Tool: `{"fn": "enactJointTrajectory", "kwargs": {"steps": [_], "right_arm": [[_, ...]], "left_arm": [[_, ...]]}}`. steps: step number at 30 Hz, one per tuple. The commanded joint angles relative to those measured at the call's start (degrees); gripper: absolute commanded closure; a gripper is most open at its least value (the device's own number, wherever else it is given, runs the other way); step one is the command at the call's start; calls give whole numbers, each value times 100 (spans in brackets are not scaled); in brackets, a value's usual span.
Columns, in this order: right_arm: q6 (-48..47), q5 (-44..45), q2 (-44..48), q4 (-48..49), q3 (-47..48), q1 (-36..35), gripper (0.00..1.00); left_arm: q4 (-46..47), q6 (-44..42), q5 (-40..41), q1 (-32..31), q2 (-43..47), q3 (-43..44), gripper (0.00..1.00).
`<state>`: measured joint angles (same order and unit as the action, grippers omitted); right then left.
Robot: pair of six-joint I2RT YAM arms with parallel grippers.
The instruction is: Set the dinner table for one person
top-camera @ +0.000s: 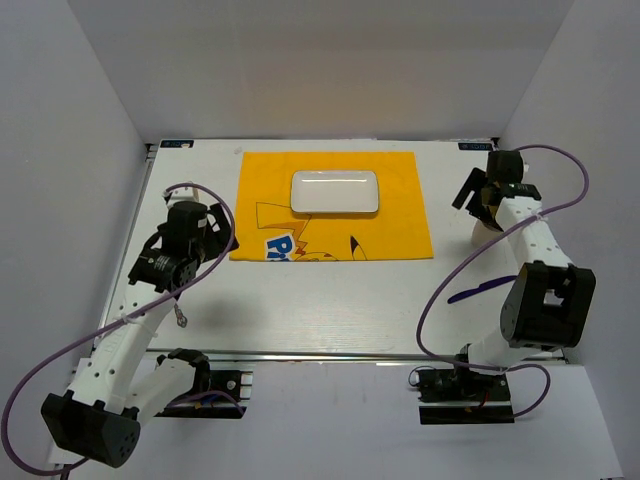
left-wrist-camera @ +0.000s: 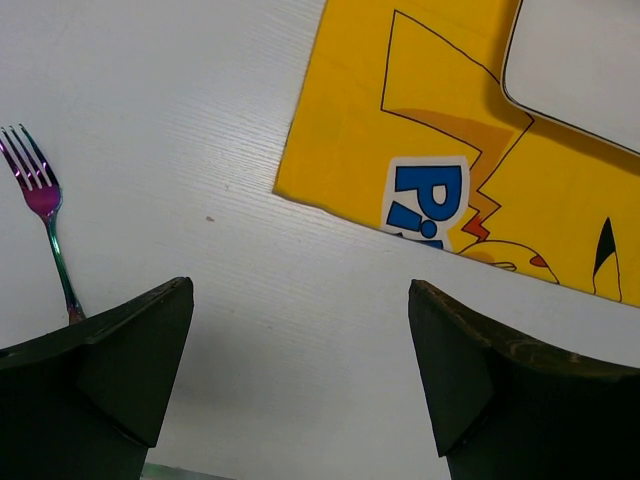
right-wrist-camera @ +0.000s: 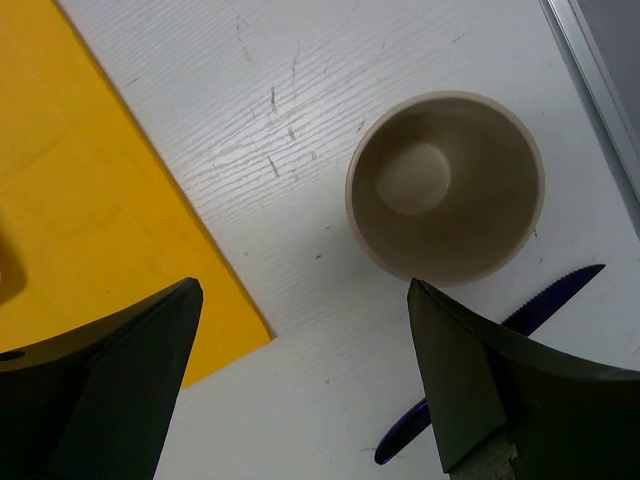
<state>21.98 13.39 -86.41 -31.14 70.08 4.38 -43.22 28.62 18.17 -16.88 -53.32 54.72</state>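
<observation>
Overhead, the large flat white dinner table spreads under both arms. A yellow cartoon-printed cloth mat lies at its far middle, bearing a white rectangular plate. My left gripper hangs by the mat's left edge, and my right gripper hangs off its right edge.

At my left wrist the fingers are spread and empty. A thin iridescent metal fork lies on bare tabletop to their left, tines pointing away.

At my right wrist the fingers are also spread and empty. A round beige cup stands upright just ahead and slightly right of the gap, off the mat. A blue serrated knife lies beside it. I judge the right arm nearer the cup.
</observation>
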Motion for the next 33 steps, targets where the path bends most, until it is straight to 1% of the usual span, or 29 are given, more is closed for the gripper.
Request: {"fn": "enactJointTrajectory", "kwargs": {"steps": [1,3,4,6,7,8,10,12,13,14,15,19,20,25,29,31,32,33], "right_arm": [[-70,94,-375,213,365,124,11],[-79,103,-604,222,409,186,12],[-88,94,-631,379,349,203,13],[-97,111,-736,485,339,238,16],[-97,172,-780,468,357,239,20],[-97,156,-850,459,374,247,29],[-97,173,-895,503,357,239,39],[-80,251,-1009,486,339,239,46],[-88,278,-1009,459,348,230,59],[-88,305,-1001,451,339,230,68],[-97,340,-983,485,296,221,81],[-97,463,-991,424,330,230,83],[-106,463,-983,424,330,230,100],[-106,314,-834,354,488,151,100],[-325,148,-754,293,1006,-165,100],[-465,-2,-1078,39,1769,-349,100],[-553,-264,-1271,-119,2120,-411,100],[-746,-380,-1743,-417,2872,-429,100]], "left_arm": [[121,-94,-174,27,-20,-40,2],[139,-102,-200,27,-64,-40,2],[130,-102,-218,27,-82,-32,2],[139,-111,-262,27,-135,-31,2],[139,-120,-270,27,-143,-31,2],[139,-120,-279,27,-152,-23,2],[139,-120,-279,27,-152,-23,2],[147,-120,-279,27,-117,-31,2],[165,-129,-288,27,-109,-40,2],[165,-137,-297,27,-108,-49,2],[165,-146,-297,27,-108,-49,2],[147,-146,-279,27,-126,-31,2],[147,-146,-279,27,-126,-40,2],[156,-146,-271,27,-91,-40,2],[139,-138,-279,27,-91,-40,2],[147,-129,-279,27,-100,-32,2],[156,-129,-279,27,-91,-40,2],[156,-129,-279,27,-91,-40,2]]}}
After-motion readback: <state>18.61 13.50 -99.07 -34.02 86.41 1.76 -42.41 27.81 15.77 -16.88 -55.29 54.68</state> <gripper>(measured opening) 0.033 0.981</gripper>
